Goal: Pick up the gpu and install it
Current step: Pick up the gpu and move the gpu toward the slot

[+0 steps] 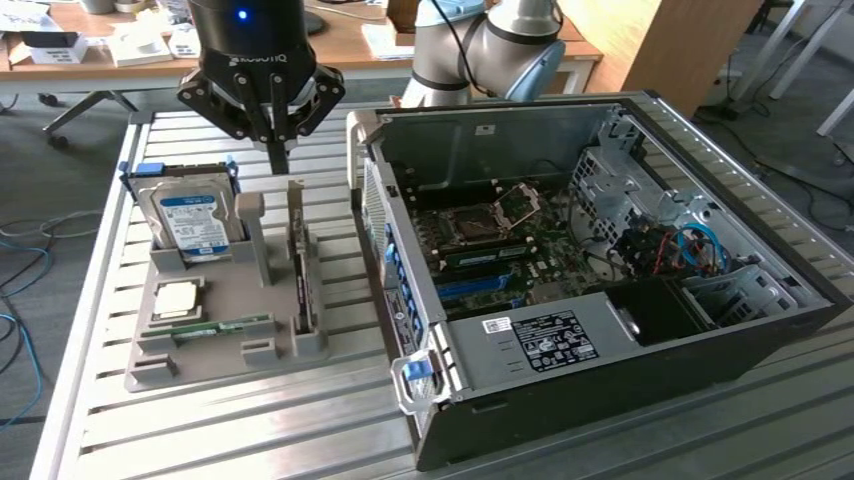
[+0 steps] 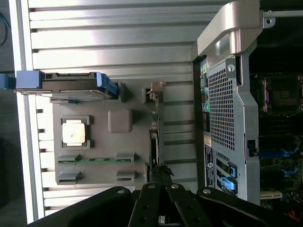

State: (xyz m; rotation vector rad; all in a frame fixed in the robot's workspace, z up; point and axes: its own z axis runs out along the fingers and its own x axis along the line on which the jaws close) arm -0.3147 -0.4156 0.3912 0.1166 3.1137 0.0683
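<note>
The gpu is a thin dark card standing on edge in a slot of the grey holder tray. It lies between the hard drive and the open computer case. In the wrist view the gpu runs as a narrow dark strip, one end reaching the fingertips. My gripper hangs just above the card's far end, shut, with nothing between its fingers. The closed tips line up over the card's edge.
On the tray stand a silver hard drive with a blue label, a square CPU and a green memory stick. The case's motherboard lies exposed. The slatted metal table carries everything. Desks stand behind.
</note>
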